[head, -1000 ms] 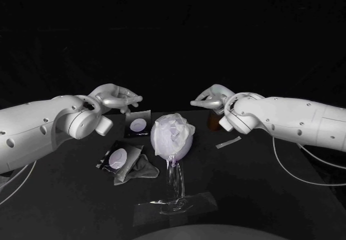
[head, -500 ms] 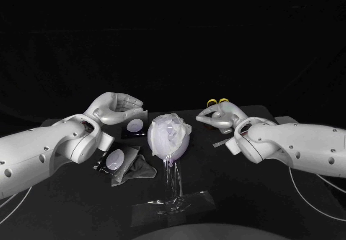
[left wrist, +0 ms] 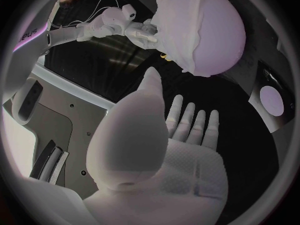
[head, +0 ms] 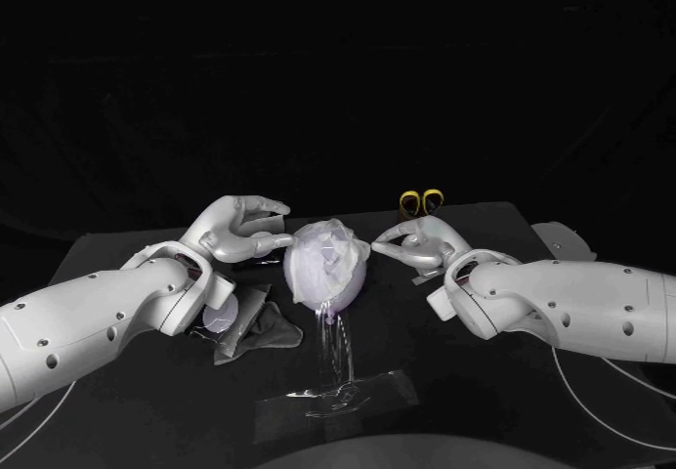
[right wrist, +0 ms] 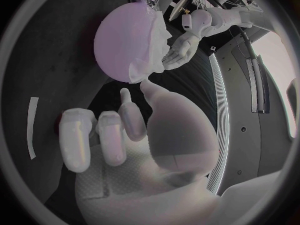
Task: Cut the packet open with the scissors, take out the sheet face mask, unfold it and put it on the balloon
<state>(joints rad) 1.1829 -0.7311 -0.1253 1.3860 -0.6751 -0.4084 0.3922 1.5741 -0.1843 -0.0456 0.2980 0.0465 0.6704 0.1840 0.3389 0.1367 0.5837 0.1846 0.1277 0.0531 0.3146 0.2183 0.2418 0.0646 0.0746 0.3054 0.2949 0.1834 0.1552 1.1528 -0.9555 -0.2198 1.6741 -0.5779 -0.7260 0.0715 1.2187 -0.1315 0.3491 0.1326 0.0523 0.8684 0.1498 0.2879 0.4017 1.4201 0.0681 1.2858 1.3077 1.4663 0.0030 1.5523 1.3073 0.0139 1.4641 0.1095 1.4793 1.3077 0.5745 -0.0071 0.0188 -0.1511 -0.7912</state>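
Left hand (head: 236, 231) released; right hand (head: 418, 241) grasp: cannot tell. Between them: sheet face mask (head: 327, 249) on balloon (head: 353, 283); likely only smoothing left.

Table (head: 458, 391): black, under everything.
Stand (head: 345, 396): clear, flat base near centre, thin stem upright.
Grey sheet (head: 268, 332): crumpled, just left of the stem.
Strip (right wrist: 32, 127): pale, narrow, flat on the table.
Pale piece (head: 564, 239): far right table edge.
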